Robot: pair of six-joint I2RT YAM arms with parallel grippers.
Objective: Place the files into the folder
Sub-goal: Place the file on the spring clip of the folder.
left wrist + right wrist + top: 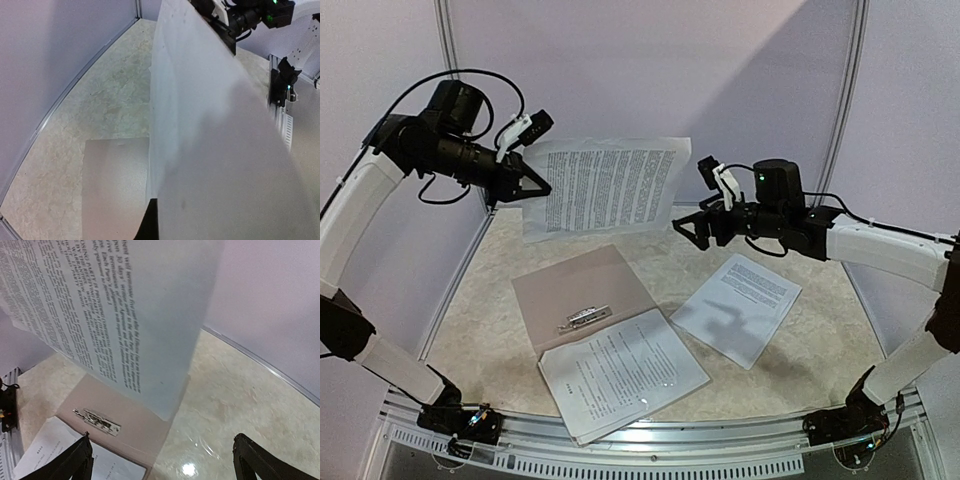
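My left gripper (527, 186) is shut on the left edge of a white printed sheet (605, 185) and holds it upright in the air above the table's back. In the left wrist view the sheet (215, 150) fills the right side, with one dark fingertip (150, 225) at its lower edge. The tan folder (580, 285) lies open on the table with its silver clip (585, 318) showing. A second printed file (620, 372) lies on its near half. A third file (737, 307) lies on the table to the right. My right gripper (688, 228) is open and empty beside the held sheet's lower right corner.
In the right wrist view the held sheet (125, 315) hangs above the folder (135, 415) and clip (97, 421), between my spread fingers (255, 460). Purple walls (740, 70) enclose the marbled table (800, 370) at the back and sides. A metal rail (650, 440) runs along the near edge.
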